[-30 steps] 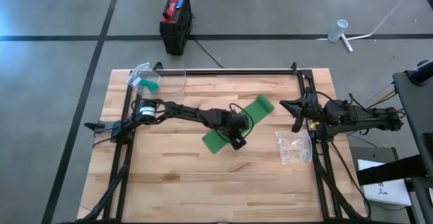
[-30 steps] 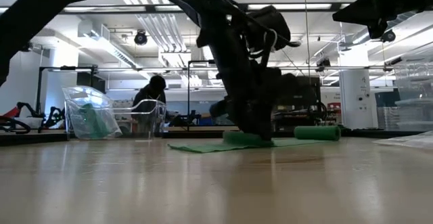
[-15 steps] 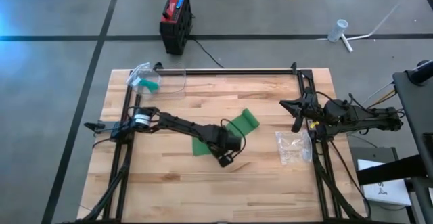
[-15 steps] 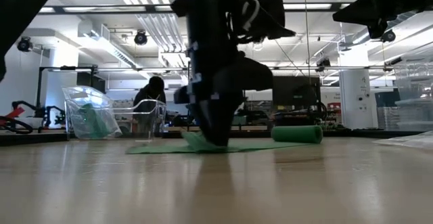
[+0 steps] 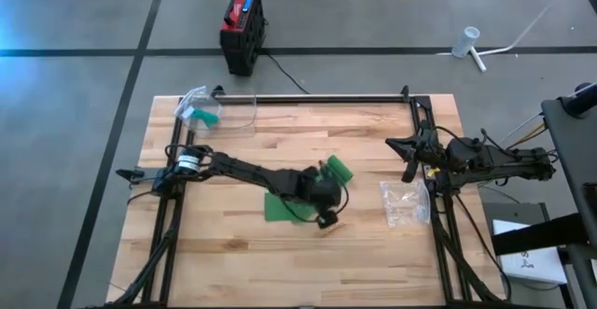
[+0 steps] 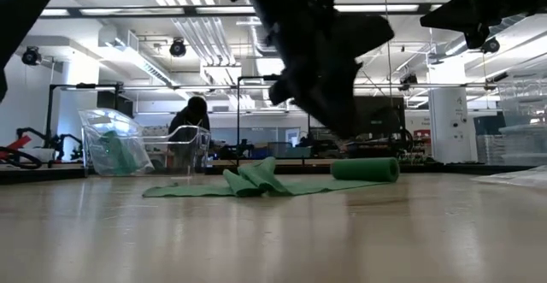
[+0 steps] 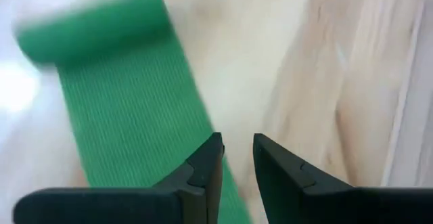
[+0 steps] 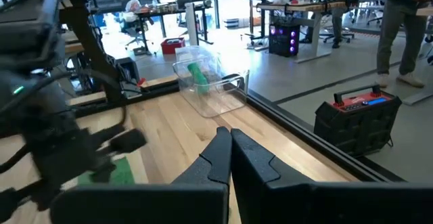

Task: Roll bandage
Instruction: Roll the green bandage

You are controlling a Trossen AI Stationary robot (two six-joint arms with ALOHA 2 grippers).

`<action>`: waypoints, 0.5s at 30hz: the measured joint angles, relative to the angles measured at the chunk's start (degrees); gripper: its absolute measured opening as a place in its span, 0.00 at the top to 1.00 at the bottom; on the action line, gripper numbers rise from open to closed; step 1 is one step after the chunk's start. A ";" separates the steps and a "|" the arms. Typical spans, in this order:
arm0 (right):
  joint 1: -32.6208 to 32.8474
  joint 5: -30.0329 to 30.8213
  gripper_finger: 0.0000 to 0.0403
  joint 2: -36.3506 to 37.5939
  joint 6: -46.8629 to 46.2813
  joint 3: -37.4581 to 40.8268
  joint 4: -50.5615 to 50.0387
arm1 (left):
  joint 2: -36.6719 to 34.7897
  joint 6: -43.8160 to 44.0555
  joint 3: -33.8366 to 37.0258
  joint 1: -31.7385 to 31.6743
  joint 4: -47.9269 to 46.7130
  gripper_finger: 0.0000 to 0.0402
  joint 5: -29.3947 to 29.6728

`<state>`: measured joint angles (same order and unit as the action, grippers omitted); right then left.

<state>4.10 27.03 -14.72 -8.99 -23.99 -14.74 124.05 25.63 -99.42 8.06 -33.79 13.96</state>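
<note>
Mid-table, green bandage [image 5: 297, 197]: bunched, far end rolled.

Bright green ribbed bandage [image 5: 297, 200] on a pale, wood-grained butcher-block table [image 5: 233, 262]; black robot arms; a red-and-black case [image 5: 242, 26] on the grey floor at 12 o'clock; clear plastic bags [image 5: 405, 203]

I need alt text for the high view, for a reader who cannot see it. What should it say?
Seen from above, the left gripper hangs over a green bandage lying partly unrolled mid-table, its rolled end towards the right arm. The right gripper waits at the right edge of the wooden table, beside a clear plastic bag.
</note>
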 joint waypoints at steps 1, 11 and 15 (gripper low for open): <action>0.00 -0.02 0.99 0.00 0.00 0.00 0.02 | 0.02 -1.00 -0.01 -1.05 1.53 0.81 0.08; 0.02 -0.02 0.99 0.00 0.00 0.00 0.01 | 6.32 -6.54 -0.09 -10.95 13.27 0.81 -1.43; 0.00 0.00 0.99 0.00 0.00 0.00 0.04 | 7.24 -6.49 -0.10 -12.47 14.60 0.81 -1.47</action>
<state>4.10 27.03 -14.72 -8.99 -23.99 -14.70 131.29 19.14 -99.52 -4.41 -19.19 12.49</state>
